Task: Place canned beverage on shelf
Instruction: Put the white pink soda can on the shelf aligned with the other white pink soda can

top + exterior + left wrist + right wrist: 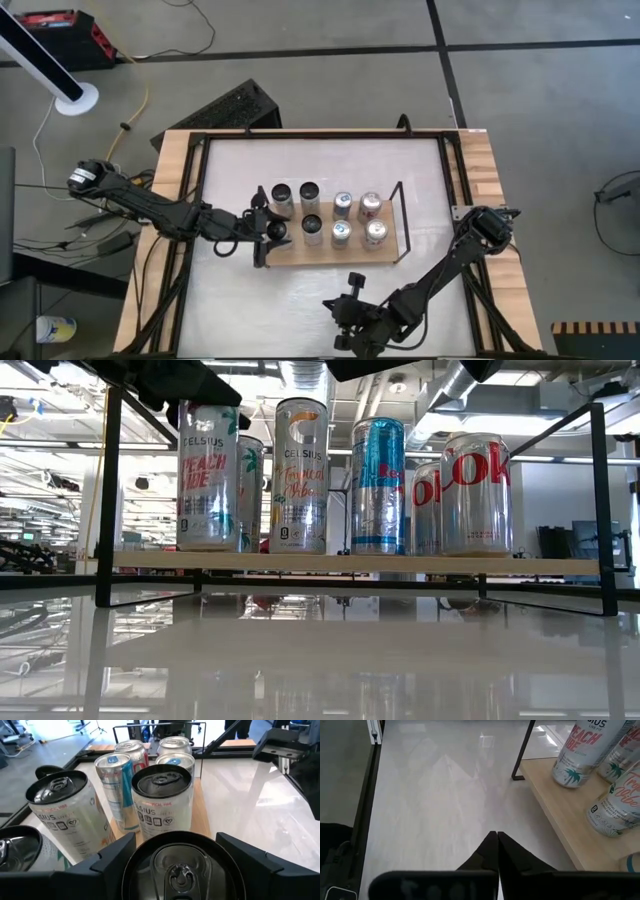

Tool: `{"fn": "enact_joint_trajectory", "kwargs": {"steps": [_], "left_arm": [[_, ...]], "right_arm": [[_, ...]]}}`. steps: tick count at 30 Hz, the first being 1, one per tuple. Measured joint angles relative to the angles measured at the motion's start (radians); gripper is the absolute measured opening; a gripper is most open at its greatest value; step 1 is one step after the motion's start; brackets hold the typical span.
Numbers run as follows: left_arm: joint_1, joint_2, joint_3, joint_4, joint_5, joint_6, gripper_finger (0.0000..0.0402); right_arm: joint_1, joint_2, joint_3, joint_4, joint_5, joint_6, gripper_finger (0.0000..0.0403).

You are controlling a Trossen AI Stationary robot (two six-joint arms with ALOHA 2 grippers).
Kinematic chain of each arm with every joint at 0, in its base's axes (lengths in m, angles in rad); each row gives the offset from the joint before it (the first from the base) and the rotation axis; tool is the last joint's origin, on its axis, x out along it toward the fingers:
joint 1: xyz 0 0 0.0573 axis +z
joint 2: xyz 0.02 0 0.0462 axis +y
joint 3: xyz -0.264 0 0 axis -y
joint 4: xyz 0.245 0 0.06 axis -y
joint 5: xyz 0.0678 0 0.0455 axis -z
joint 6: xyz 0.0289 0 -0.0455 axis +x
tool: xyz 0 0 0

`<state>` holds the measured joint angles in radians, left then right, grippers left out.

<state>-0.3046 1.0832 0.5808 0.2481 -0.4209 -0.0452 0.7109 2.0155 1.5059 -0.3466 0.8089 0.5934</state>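
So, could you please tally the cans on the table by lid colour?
Black-lidded cans: 4
Silver-lidded cans: 4
Total: 8

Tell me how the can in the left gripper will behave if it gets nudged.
The can is tall and slim, so it probably tips easily. Its smooth metal wall looks slippery between the left gripper fingers. On its side, it would likely roll.
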Motion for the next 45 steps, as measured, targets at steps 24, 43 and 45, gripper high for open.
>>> {"fn": "enact_joint_trajectory", "kwargs": {"steps": [24,43,45], "left_arm": [[0.003,-0.001,0.000,0.000,0.050,0.041,0.0253],[0.003,-0.002,0.000,-0.005,0.043,0.051,0.0254],[0.003,-0.002,0.000,-0.005,0.043,0.061,0.0254]], "right_arm": [[0.000,0.000,0.000,-0.004,0.000,-0.002,0.0036],[-0.012,0.000,0.000,-0.005,0.000,0.001,0.0037],[-0.014,0.000,0.000,-0.005,0.000,0.001,0.0033]]}}
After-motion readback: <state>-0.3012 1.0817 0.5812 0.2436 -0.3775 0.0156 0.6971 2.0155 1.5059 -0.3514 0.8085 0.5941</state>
